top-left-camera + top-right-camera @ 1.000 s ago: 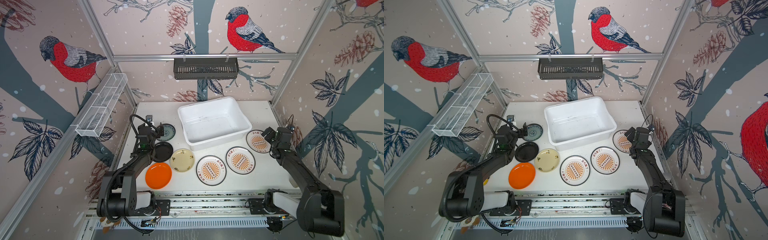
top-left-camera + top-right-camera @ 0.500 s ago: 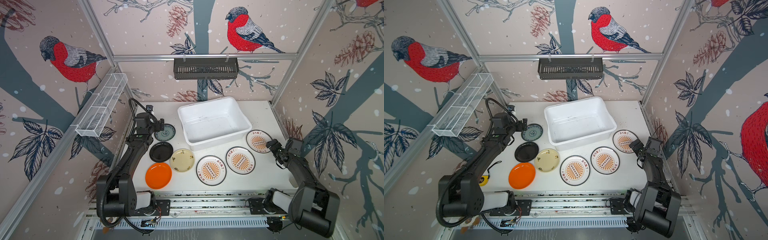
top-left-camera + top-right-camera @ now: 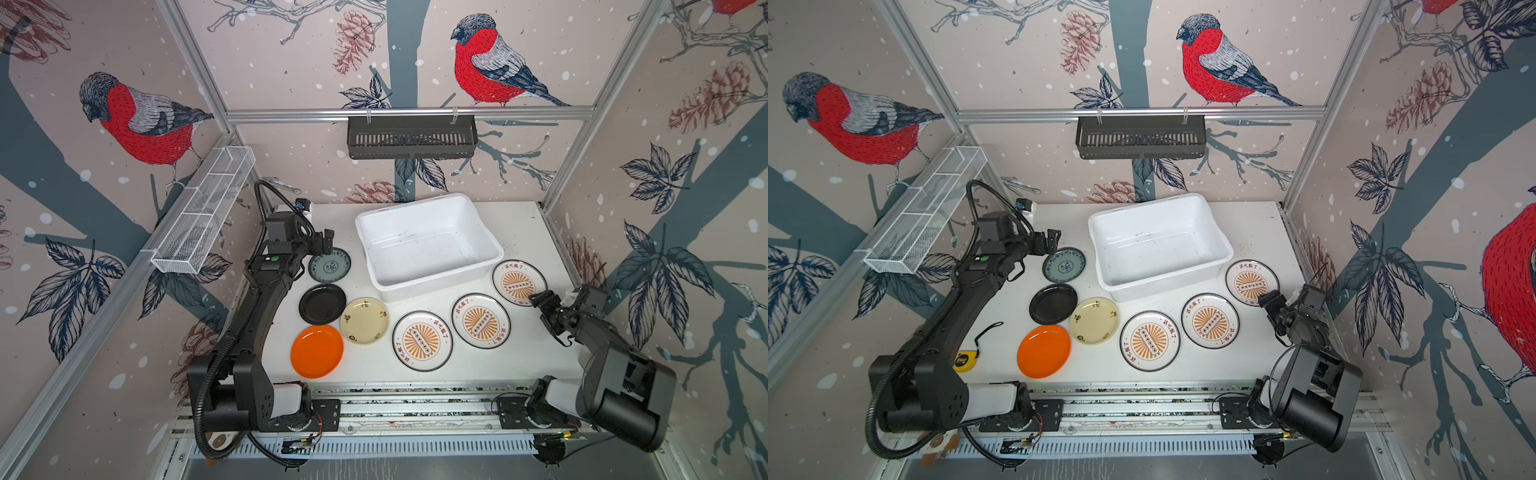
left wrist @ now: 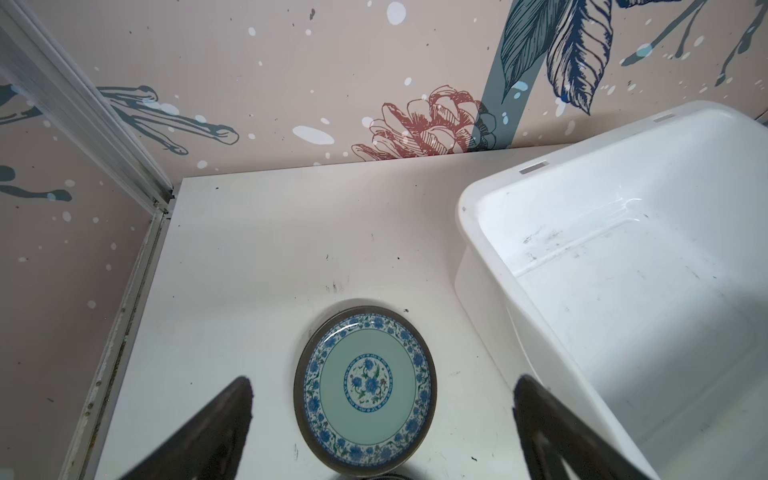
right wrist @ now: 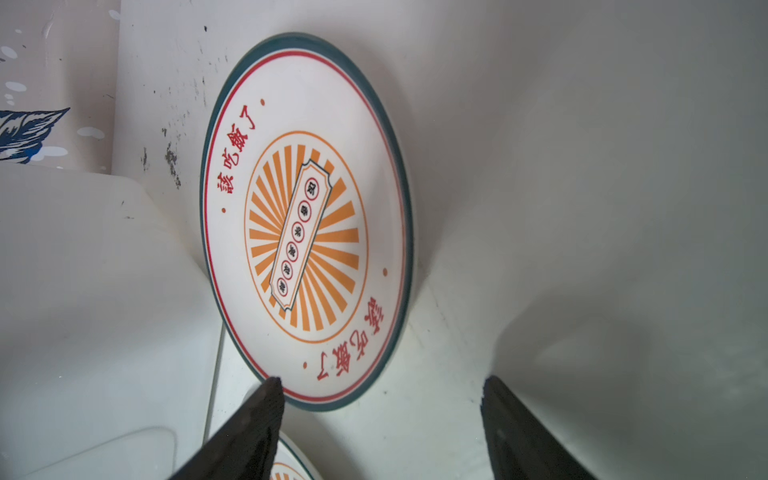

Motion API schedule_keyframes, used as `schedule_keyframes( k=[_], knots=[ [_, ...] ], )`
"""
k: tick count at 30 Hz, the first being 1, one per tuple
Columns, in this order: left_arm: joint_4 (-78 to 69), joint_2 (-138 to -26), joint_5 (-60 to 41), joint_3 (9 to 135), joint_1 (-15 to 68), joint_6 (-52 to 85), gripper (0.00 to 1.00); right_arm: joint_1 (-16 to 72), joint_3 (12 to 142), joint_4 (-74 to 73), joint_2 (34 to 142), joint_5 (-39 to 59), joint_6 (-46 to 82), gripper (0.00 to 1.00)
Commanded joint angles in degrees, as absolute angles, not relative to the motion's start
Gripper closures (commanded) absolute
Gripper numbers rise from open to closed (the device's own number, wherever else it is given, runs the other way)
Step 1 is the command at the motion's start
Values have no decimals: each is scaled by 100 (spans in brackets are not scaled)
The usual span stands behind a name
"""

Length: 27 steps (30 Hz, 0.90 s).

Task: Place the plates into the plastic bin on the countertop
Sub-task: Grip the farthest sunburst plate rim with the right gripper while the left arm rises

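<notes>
The white plastic bin [image 3: 428,245] [image 3: 1154,245] stands empty at the back of the countertop [image 3: 532,232]. In front of it lie the plates: teal-patterned [image 3: 329,265] [image 4: 365,386], black [image 3: 322,304], cream [image 3: 364,320], orange [image 3: 317,351] and three sunburst ones [image 3: 422,340] [image 3: 481,321] [image 3: 519,283]. My left gripper [image 3: 323,243] [image 4: 382,380] hangs open over the teal plate's far-left rim, holding nothing. My right gripper [image 3: 540,300] [image 5: 382,381] is open and low at the near-right rim of the rightmost sunburst plate [image 5: 307,224]. One of its fingertips [image 5: 266,399] is at that rim.
A black slatted basket [image 3: 411,137] hangs on the back wall and a white wire-mesh rack [image 3: 203,216] on the left wall. A yellow tape measure [image 3: 964,360] lies on the countertop near its left edge. Aluminium framing edges the countertop.
My right gripper has dropped from above the rightmost sunburst plate to its near-right rim, and its jaws have narrowed a little. My left gripper has risen a little by the teal plate.
</notes>
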<state>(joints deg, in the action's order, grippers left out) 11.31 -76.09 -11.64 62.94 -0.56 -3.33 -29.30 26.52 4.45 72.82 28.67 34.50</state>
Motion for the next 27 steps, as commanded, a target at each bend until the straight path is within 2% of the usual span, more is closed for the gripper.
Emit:
schedule_keyframes(
  k=[1,6,8,15,19,27],
  knots=[
    [1244,-7560,-1513,6329,-57,-348,3,-2966,2594,10,7408,3221,3561,27],
    [1287,-7560,-1960,6335,-57,-422,3,-3048,2481,-397,7685,3413,3697,30],
    [1287,-7573,-2020,6325,-53,-435,3,-3080,2437,-586,7820,3512,3747,35],
    [1213,-7574,-2147,6236,-51,-467,3,-3145,2313,-1158,8280,3650,3889,41],
    [1194,-7585,-2243,6214,-48,-475,3,-3185,2293,-1397,8616,3764,3941,50],
    [1178,-7610,-2368,6208,-43,-491,3,-3286,2215,-1755,8978,3860,3981,57]
  ],
)
